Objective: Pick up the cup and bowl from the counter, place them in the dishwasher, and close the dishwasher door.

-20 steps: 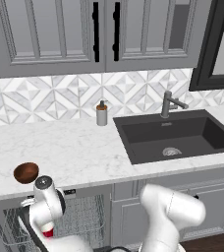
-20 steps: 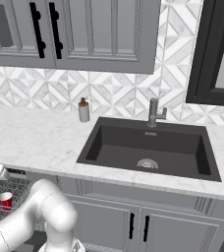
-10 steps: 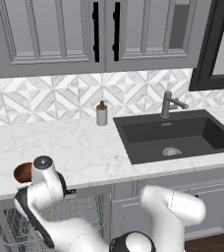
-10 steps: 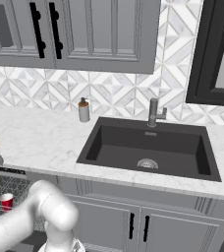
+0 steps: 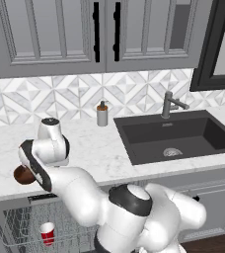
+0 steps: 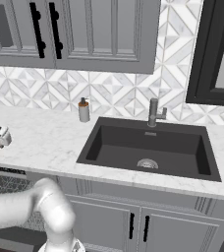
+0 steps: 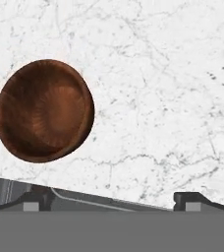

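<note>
Raised from the rack, my gripper (image 7: 111, 203), jaws spread wide, hovers over the bowl (image 7: 44, 110) on the counter (image 7: 158, 98); cup (image 5: 47, 233) racked.

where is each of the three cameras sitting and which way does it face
Left base view: behind the arm's left, looking forward and down over the counter, sink and open dishwasher holding the cup; arm rises lower right.
Right base view: behind its right, same counter and sink; arm lower left.
Hand view: on the hand, looking down on the bowl; open gripper at the bottom.
Shared: bowl, counter.
</note>
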